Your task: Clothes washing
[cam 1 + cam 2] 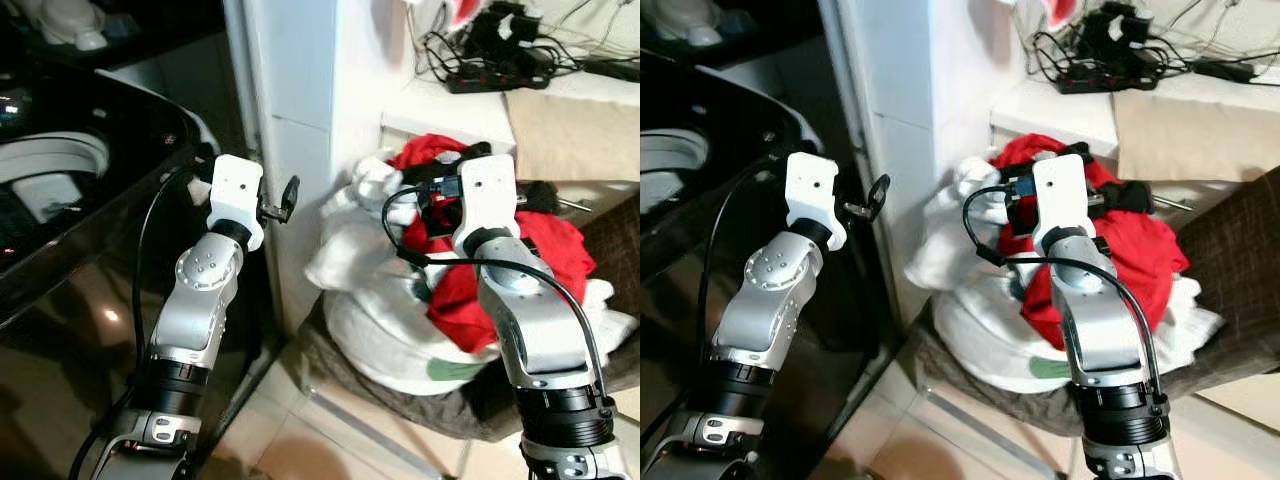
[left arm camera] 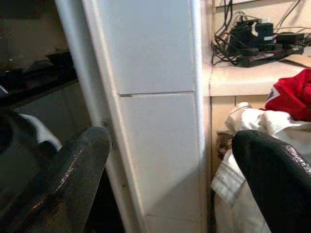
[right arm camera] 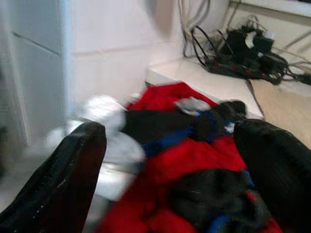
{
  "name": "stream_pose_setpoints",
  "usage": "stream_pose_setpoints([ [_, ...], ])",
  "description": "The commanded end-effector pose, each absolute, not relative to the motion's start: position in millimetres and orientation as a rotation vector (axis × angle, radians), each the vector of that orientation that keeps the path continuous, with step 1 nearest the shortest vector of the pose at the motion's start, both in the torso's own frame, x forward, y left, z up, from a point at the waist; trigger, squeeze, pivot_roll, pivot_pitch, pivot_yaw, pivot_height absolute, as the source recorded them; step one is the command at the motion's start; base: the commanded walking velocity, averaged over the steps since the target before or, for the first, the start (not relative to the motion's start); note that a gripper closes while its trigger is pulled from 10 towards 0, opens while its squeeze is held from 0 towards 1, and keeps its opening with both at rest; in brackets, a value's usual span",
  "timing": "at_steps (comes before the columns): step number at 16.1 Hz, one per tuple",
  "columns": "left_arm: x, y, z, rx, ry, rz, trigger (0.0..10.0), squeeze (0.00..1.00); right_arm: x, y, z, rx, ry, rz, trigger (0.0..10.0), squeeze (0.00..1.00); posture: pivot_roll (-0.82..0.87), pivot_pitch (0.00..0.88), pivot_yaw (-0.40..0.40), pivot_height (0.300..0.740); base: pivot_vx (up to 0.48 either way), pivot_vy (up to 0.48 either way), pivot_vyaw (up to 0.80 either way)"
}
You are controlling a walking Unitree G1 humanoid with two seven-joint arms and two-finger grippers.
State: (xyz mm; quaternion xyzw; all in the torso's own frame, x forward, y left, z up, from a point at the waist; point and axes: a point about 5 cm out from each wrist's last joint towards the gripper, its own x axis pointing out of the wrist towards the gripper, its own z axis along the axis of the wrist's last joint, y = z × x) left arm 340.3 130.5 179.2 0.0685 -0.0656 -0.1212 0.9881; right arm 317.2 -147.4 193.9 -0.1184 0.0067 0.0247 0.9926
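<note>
Right now your landmark is the white pillar (image 1: 300, 130) standing between the dark washing machine (image 1: 70, 200) and the laundry pile. Your left gripper (image 2: 170, 184) hangs in front of the pillar, beside the machine's edge, its fingers spread wide and holding nothing. Your right gripper (image 3: 170, 170) hovers on the pillar's other side, directly over the pile, fingers likewise wide apart and empty. Just beside the pillar's base, a red garment (image 1: 540, 250) lies on top of white clothes (image 1: 370, 330), with a dark piece (image 3: 160, 124) tangled among them. A power strip (image 1: 495, 78) with cables sits on the ledge beyond the pile.
</note>
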Motion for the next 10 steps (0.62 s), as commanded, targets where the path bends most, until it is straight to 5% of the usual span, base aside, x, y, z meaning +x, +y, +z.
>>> stream_pose_setpoints([
  [1, 341.6, 138.4, 181.8, 0.146, -0.133, -0.227, 10.0, 0.0, 318.0, -143.1, 196.6, -0.233, -0.006, 0.065, 10.0, 0.0, -0.04, 0.0, 0.02, 0.74, 0.0, 0.476, 0.0],
  [5, 343.2, 139.1, 184.3, 0.258, -0.15, -0.196, 10.0, 0.0, 318.0, -143.7, 196.8, -0.23, -0.01, 0.062, 10.0, 0.0, -0.04, 0.0, 0.023, 0.74, 0.0, 0.357, 0.0],
  [10, 343.8, 137.7, 184.2, 0.174, -0.136, -0.199, 10.0, 0.0, 318.2, -145.3, 196.8, -0.23, -0.014, 0.057, 10.0, 0.0, -0.04, 0.0, 0.025, 0.74, 0.0, -0.384, 0.0],
])
